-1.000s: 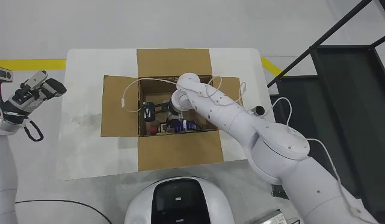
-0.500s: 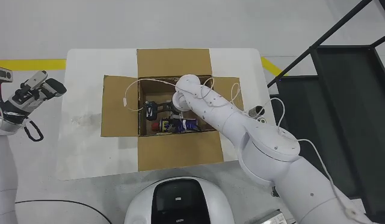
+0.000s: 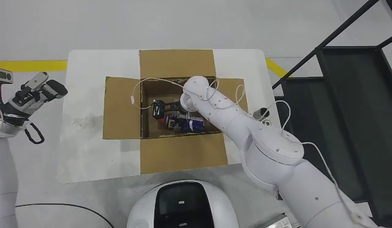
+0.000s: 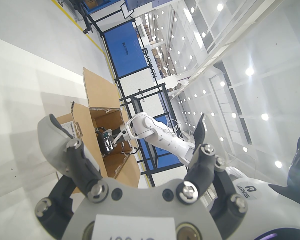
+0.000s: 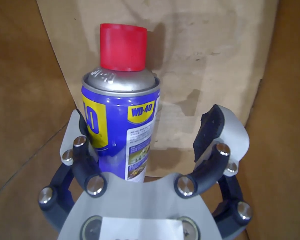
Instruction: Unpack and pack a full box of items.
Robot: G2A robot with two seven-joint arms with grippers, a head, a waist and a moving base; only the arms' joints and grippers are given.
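Observation:
An open cardboard box (image 3: 121, 114) sits in the middle of the white table (image 3: 82, 148). My right gripper (image 3: 159, 110) is down inside it, near the box's middle. In the right wrist view my right gripper (image 5: 146, 116) is open around a blue and yellow spray can (image 5: 120, 116) with a red cap (image 5: 123, 47). The can leans on one finger, and the other pad (image 5: 210, 128) stands clear of it. My left gripper (image 3: 38, 92) hangs off the table's left side, open and holding nothing (image 4: 125, 122).
The spray can lies along the box's near wall. All four flaps are folded out flat, including the far one (image 3: 177, 62). A white cable (image 3: 138, 96) loops over the box. A black metal frame (image 3: 343, 50) stands to the right of the table.
My right gripper has shifted a little to the right inside the box, and its cable loop moved with it. The left arm has kept still.

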